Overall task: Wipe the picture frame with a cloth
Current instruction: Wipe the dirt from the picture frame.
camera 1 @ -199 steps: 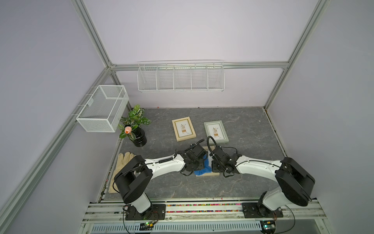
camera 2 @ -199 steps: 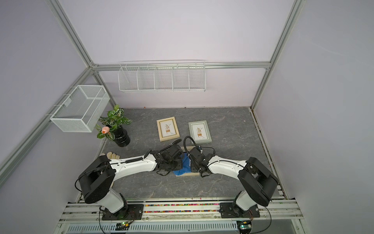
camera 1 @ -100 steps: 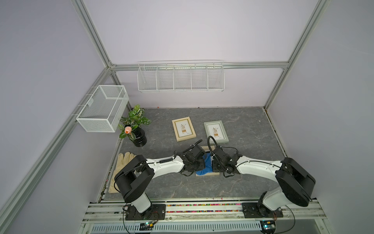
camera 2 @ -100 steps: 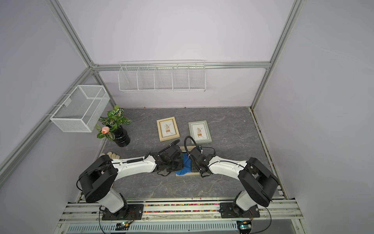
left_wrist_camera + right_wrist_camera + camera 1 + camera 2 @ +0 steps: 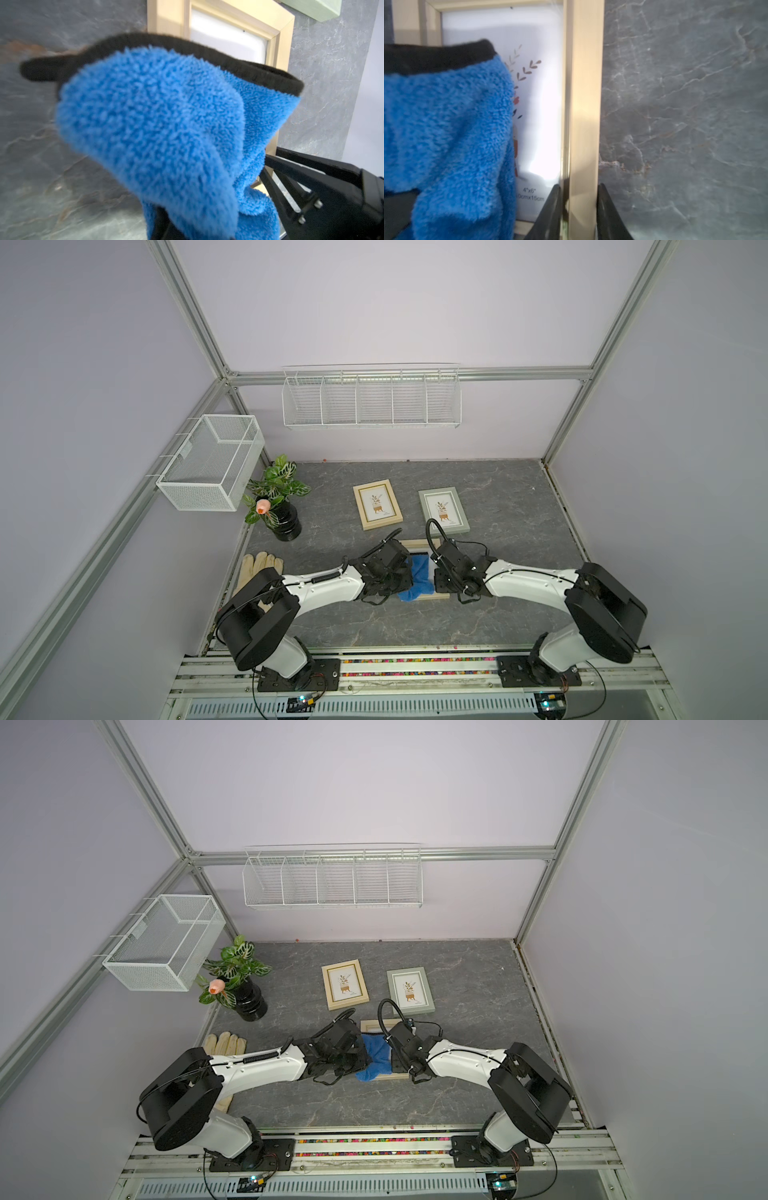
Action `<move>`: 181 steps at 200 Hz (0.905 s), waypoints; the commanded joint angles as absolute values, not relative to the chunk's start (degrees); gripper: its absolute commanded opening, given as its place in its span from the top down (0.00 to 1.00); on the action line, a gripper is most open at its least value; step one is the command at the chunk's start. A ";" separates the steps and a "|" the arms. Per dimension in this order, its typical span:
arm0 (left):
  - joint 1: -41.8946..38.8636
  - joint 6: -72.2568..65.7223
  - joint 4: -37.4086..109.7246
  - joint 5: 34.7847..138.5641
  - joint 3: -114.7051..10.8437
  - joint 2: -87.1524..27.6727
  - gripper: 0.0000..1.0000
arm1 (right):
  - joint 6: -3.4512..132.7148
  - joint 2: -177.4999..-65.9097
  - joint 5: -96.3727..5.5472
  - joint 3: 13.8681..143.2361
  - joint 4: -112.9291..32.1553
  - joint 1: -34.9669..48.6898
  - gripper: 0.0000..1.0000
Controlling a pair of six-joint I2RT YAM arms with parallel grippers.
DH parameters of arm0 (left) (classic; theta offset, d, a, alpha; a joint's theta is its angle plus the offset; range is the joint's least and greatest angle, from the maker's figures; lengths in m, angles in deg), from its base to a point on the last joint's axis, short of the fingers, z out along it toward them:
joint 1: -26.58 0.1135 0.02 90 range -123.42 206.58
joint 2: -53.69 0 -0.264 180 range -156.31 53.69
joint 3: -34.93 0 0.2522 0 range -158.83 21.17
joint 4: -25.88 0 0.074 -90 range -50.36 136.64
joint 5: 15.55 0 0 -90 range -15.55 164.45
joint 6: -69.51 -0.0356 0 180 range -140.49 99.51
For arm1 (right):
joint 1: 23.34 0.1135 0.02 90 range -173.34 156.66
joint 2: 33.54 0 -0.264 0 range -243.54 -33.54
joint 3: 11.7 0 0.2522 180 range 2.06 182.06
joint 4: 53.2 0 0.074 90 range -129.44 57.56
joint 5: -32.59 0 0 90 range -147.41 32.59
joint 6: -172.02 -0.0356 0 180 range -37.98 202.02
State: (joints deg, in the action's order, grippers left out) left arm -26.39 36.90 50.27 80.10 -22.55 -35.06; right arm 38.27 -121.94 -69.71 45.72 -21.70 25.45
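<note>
**Left gripper** (image 5: 404, 578): jaws pressed together on a bunched fold of the cloth (image 5: 419, 577); the cloth lies across the glass of the picture frame (image 5: 417, 544), its dark hem crossing the pane, one corner spilling over the near rail onto the tabletop (image 5: 498, 614). **Right gripper** (image 5: 579, 192): jaws narrowly parted, pinching the frame's outer rail, one on each side of it; beyond that rail on the right arm's side, bare tabletop; past the far rail, a grey-green frame (image 5: 443, 511) near and a wooden frame (image 5: 377, 504) beside it; glove (image 5: 257, 568) and potted plant (image 5: 279, 506) well apart at left. Against one second earlier, left gripper and cloth sit slightly nearer the left arm's side; right gripper unmoved.
</note>
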 commanded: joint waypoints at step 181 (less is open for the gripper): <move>-27.38 34.58 54.72 81.52 -28.09 -43.08 1.00 | 36.03 -120.91 -73.67 42.96 -16.14 24.06 0.85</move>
